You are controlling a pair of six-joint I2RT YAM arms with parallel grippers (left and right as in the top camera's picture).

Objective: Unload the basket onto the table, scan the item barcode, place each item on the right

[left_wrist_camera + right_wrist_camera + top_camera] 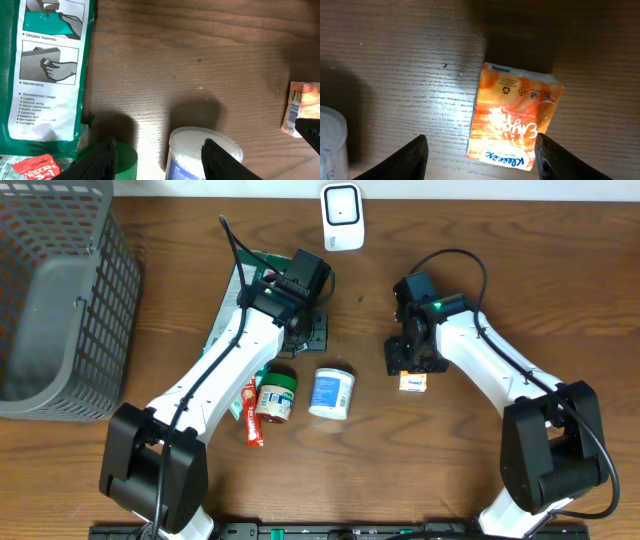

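Note:
An orange Kleenex tissue pack (515,117) lies flat on the wooden table, also seen at the right of centre from overhead (413,383). My right gripper (482,155) hovers over it, open, with the pack's near end between the fingers and untouched. The white scanner (342,218) stands at the table's far edge. My left gripper (159,155) is open and empty above a green-lidded jar (127,155) and a white tub (187,145). A barcode shows on the pack's left side.
A green printed package (232,310) lies under the left arm. A red sachet (252,420) lies beside the jar (277,395) and the tub (332,392). A grey mesh basket (60,300) fills the left side.

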